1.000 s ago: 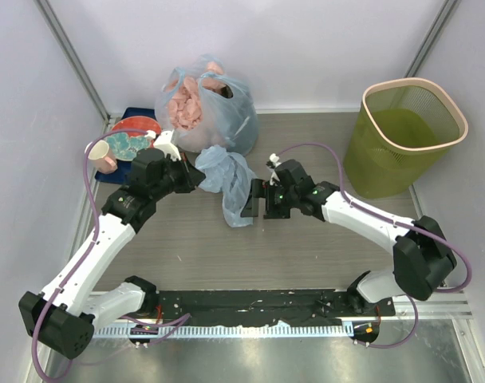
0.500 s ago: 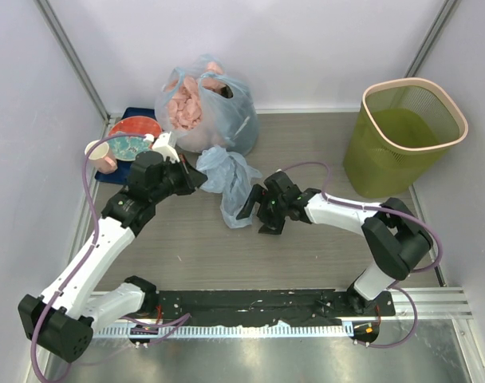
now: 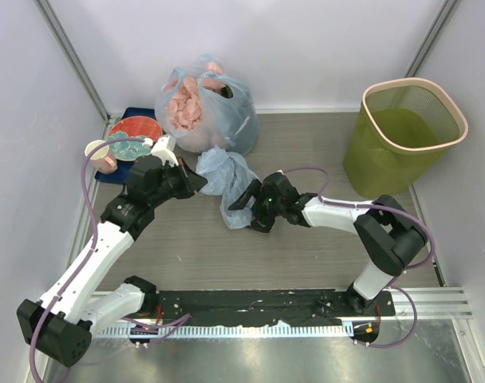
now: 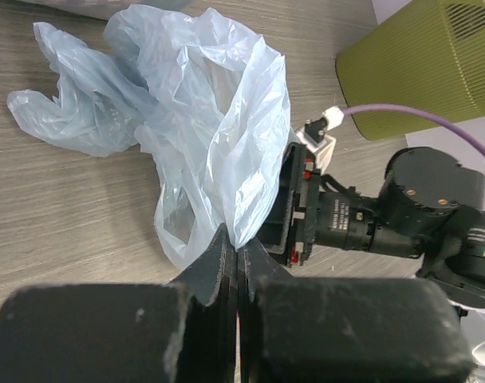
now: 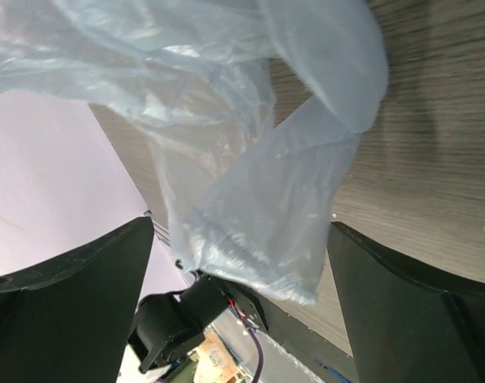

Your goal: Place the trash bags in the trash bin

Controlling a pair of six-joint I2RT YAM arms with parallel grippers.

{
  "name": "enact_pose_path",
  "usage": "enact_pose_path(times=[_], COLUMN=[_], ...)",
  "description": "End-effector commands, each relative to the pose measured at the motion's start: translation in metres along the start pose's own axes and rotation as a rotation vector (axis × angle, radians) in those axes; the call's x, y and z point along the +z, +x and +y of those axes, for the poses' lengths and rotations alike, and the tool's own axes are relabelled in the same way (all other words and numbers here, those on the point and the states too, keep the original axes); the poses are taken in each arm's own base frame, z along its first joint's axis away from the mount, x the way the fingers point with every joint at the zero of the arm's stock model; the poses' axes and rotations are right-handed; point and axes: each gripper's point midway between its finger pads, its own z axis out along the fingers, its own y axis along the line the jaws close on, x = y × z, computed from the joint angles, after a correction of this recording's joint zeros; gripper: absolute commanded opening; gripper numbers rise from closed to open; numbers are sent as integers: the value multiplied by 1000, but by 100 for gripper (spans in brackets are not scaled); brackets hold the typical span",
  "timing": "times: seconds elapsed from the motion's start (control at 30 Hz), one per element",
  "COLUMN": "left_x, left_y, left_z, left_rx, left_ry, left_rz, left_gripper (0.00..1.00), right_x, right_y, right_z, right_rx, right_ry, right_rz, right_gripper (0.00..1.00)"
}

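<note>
The light-blue trash bag (image 3: 230, 182) hangs limp in mid-table, lifted at its upper left end. My left gripper (image 3: 197, 180) is shut on a fold of the bag (image 4: 218, 136), its jaws pressed together. My right gripper (image 3: 241, 209) is open, rolled on its side, with the bag's lower end (image 5: 266, 223) hanging between its spread fingers (image 5: 418, 311); I cannot tell whether they touch it. The olive-green trash bin (image 3: 405, 137) with a pinkish rim stands upright at the far right, apart from both grippers; it also shows in the left wrist view (image 4: 418, 56).
A knotted blue bag with pink lumps (image 3: 203, 104) sits at the back centre, just behind the held bag. A red plate (image 3: 132, 136) on a blue tray and a pink cup (image 3: 100, 155) stand at the back left. Walls enclose the table on three sides.
My right arm has moved left and rolled its gripper onto its side, bringing its open fingers around the bag's lower end. My left gripper has kept its hold with little movement.
</note>
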Motion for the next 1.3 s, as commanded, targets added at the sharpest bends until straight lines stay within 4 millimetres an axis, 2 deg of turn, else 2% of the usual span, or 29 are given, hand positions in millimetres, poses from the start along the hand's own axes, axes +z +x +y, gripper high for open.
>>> enact_pose_path(times=[0.0, 0.03, 0.07, 0.13, 0.17, 0.23, 0.27, 0.3, 0.33, 0.37, 0.4, 0.43, 0.53, 0.6, 0.7, 0.73, 0.8, 0.83, 0.9, 0.93, 1.07, 1.13, 1.27], left_x=[-3, -3, -3, -5, -7, -14, -18, -22, -29, -34, -38, -45, -52, -52, -47, -43, -39, -36, -30, -27, -13, -4, 0], left_y=[-10, -10, -10, -10, -9, 0, 1, 8, 22, 28, 36, 49, 60, 61, 54, 51, 49, 46, 45, 44, 47, 47, 53], left_z=[-10, -10, -9, -10, -8, -3, -3, -5, 4, 6, 12, 24, 33, 36, 35, 32, 25, 21, 16, 16, 16, 21, 25], left_rx=[-3, -2, 0, 23, 40, 112, 146, 188, 302, 353, 403, 457, 505, 527, 537, 539, 527, 524, 514, 508, 494, 483, 472], left_ry=[39, 41, 39, 38, 33, 24, 28, 50, 50, 58, 57, 36, 31, 28, 28, 37, 71, 85, 108, 109, 120, 102, 102], left_rz=[-38, -38, -36, -30, -17, 20, 34, 72, 142, 180, 221, 289, 345, 341, 305, 289, 281, 267, 273, 271, 295, 301, 338], left_gripper=[0, 0, 0, 0, 0, 0, 0, 0, 0, 0, 0, 0, 0, 0, 0, 4, 18, 33, 43, 53, 56, 56, 52], right_x=[14, 16, 19, 18, 12, 1, -13, -24, -34, -45, -64, -74, -102, -114, -135, -143, -149, -151, -156, -157, -163, -163, -166], right_y=[-4, -4, -6, -11, -26, -40, -56, -63, -70, -74, -78, -79, -69, -60, -52, -48, -41, -39, -38, -37, -36, -34, -38], right_z=[-12, -17, -24, -36, -38, -47, -43, -44, -43, -39, -26, -21, -16, -24, -15, -9, -2, -1, 4, 5, 11, 11, 15], right_rx=[39, 41, 48, 23, 20, -36, -134, -192, -242, -361, -428, -489, -702, -827, -916, -970, -996, -1004, -1005, -1013, -1010, -1006, -985], right_ry=[6, 17, 33, 57, 62, 95, 81, 114, 126, 118, 94, 98, 76, 86, 43, 9, -36, -45, -53, -57, -78, -82, -78], right_rz=[-31, -30, -31, -32, -60, -73, -105, -107, -123, -125, -139, -147, -119, -62, -65, -73, -56, -50, -51, -48, -67, -64, -88], right_gripper=[95, 91, 81, 69, 52, 29, 8, 1, 1, 1, 1, 1, 1, 1, 1, 1, 1, 1, 1, 1, 1, 1, 1])
